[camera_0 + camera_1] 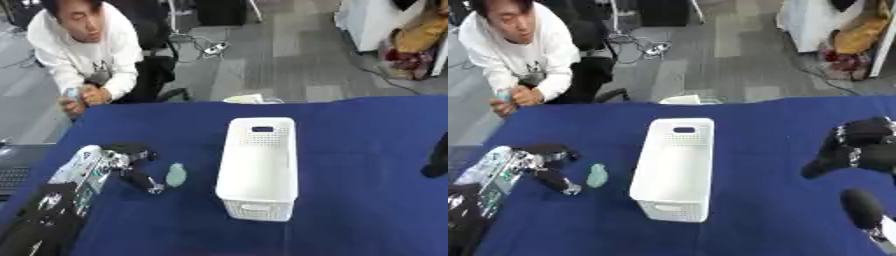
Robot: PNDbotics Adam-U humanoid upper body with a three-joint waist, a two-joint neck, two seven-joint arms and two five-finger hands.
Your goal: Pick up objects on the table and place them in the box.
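Your left robot hand (136,167) lay on the blue desk (350,165), fingers spread wide, just beside a pale green object (176,175). Your right robot hand (859,147) hovered with fingers relaxed, holding nothing, well right of the white box (258,167).

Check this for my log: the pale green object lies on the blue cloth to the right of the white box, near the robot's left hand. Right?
Not quite. The left eye view shows the pale green object on the blue cloth to the left of the white box, not the right. It is indeed near the left hand.
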